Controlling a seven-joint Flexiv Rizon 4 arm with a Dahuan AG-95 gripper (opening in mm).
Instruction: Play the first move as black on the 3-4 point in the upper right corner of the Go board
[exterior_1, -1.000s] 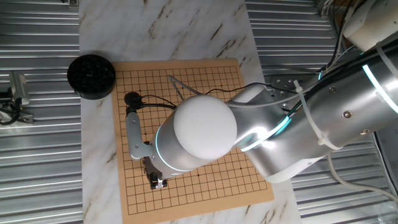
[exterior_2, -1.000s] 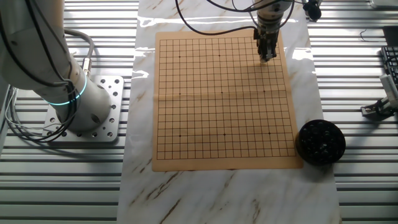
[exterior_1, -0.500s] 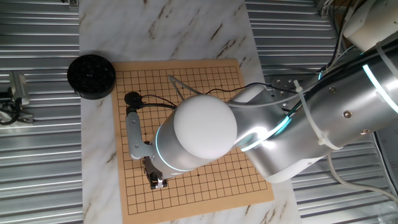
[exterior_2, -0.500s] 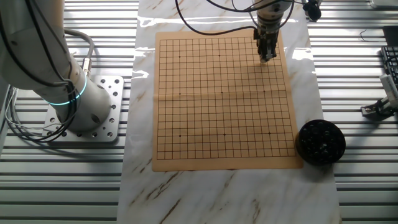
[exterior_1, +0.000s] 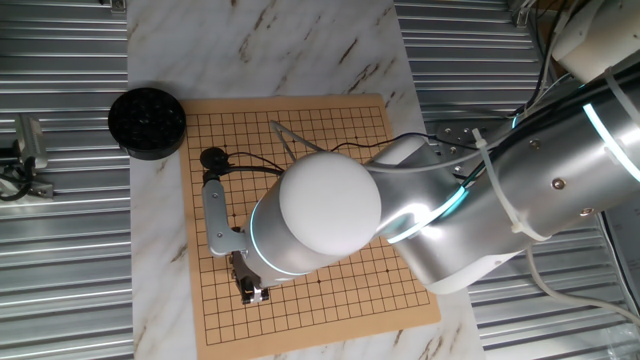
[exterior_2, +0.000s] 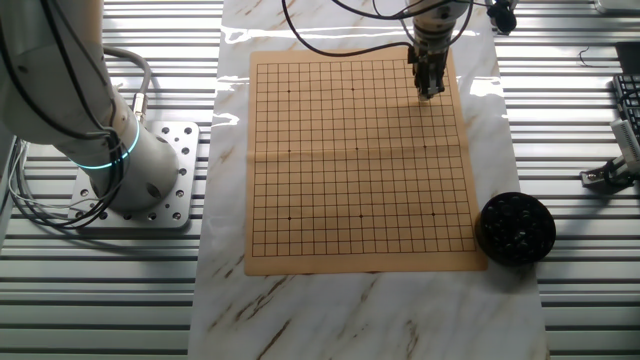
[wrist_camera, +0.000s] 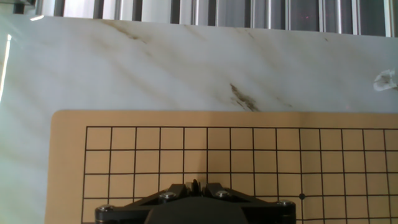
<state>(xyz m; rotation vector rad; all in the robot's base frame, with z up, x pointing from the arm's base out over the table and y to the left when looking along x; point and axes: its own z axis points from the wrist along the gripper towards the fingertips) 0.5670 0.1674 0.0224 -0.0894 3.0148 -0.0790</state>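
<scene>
The tan wooden board (exterior_2: 350, 180) with fine black grid lines lies flat on a marble-patterned sheet; it also shows in one fixed view (exterior_1: 310, 140) and the hand view (wrist_camera: 261, 149). My gripper (exterior_2: 430, 90) points straight down, low over the board near its far right corner. In the hand view the fingers (wrist_camera: 194, 185) are closed with no stone between them, a few lines in from the board's corner. In one fixed view the arm hides most of the board and only the gripper tip (exterior_1: 252, 293) shows.
A round black ribbed bowl (exterior_2: 514, 228) of stones stands off the board's near right corner; it also shows in one fixed view (exterior_1: 147, 122). The arm's base plate (exterior_2: 160, 180) sits to the left. A metal clamp (exterior_2: 612, 170) lies at the right on the ribbed table.
</scene>
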